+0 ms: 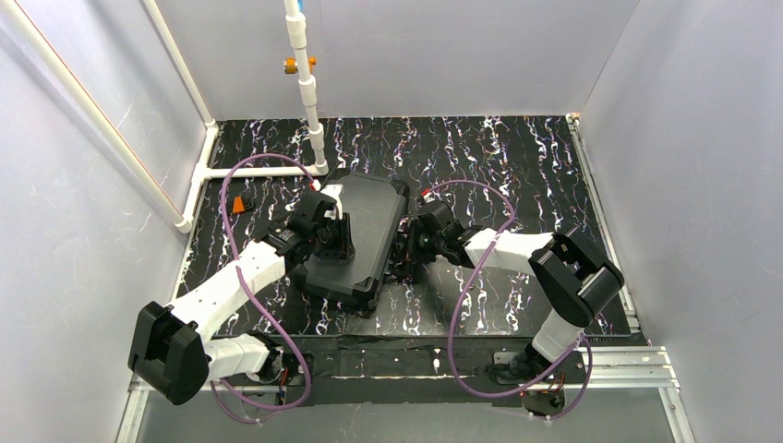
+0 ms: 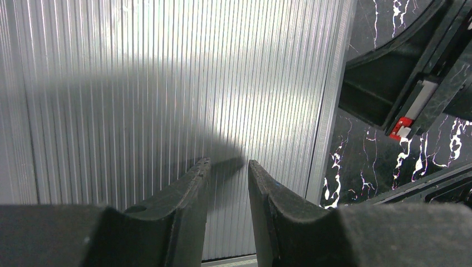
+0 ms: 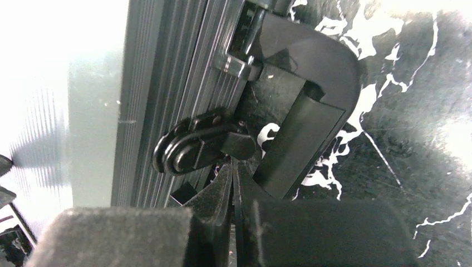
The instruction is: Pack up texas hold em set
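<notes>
The black poker case (image 1: 362, 231) lies closed in the middle of the table; its chips, decks and discs are hidden inside. My left gripper (image 1: 340, 238) rests over the ribbed lid (image 2: 139, 83), and the left wrist view shows the left gripper (image 2: 229, 164) with jaws slightly apart and nothing between them. My right gripper (image 1: 407, 249) is at the case's right side. In the right wrist view the right gripper (image 3: 232, 168) is shut, with its tips just under the round black latch (image 3: 195, 146), beside the curved handle (image 3: 311, 94).
A white pipe frame (image 1: 309, 92) stands at the back left. A small orange object (image 1: 239, 205) lies by the left wall. Purple cables (image 1: 475, 277) loop over both arms. Grey walls close in the black marbled table (image 1: 499, 157) on three sides.
</notes>
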Available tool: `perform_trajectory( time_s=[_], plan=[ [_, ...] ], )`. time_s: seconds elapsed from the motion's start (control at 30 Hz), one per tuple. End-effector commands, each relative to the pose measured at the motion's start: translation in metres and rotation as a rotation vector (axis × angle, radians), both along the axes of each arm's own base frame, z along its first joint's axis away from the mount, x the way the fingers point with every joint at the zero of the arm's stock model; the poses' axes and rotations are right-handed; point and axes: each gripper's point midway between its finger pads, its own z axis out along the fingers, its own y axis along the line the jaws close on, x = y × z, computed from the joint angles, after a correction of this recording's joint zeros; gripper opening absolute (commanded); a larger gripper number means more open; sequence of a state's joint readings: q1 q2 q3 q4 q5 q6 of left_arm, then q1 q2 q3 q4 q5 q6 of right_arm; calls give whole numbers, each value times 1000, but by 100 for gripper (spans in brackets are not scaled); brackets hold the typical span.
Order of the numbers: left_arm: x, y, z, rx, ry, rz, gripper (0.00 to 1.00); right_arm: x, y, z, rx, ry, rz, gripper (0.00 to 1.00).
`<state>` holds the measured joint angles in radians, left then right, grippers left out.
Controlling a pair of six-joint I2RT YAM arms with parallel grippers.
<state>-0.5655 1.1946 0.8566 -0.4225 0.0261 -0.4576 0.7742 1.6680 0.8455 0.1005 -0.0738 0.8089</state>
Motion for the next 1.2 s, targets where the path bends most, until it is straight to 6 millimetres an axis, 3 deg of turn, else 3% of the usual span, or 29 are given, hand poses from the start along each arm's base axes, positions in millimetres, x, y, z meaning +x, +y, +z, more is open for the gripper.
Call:
perform_trajectory(
  time_s=[0.0, 0.3, 0.6, 0.77, 1.17],
  plan=[
    [-52, 23, -50, 126, 240, -25, 30, -6, 3, -2, -8, -3, 21, 9],
    [-52, 24, -50, 126, 240, -25, 30, 6, 2, 12, -39, -63, 28, 10],
    [-52, 23, -50, 125, 241, -26, 30, 12, 0, 39, -41, -119, 26, 11],
    [-52, 23, -51, 127, 243, -26, 30, 16, -6, 40, -69, -132, 2, 11],
    [-53, 23, -50, 122, 241, -25, 30, 25, 8, 23, -53, -134, 13, 11]
  ],
)
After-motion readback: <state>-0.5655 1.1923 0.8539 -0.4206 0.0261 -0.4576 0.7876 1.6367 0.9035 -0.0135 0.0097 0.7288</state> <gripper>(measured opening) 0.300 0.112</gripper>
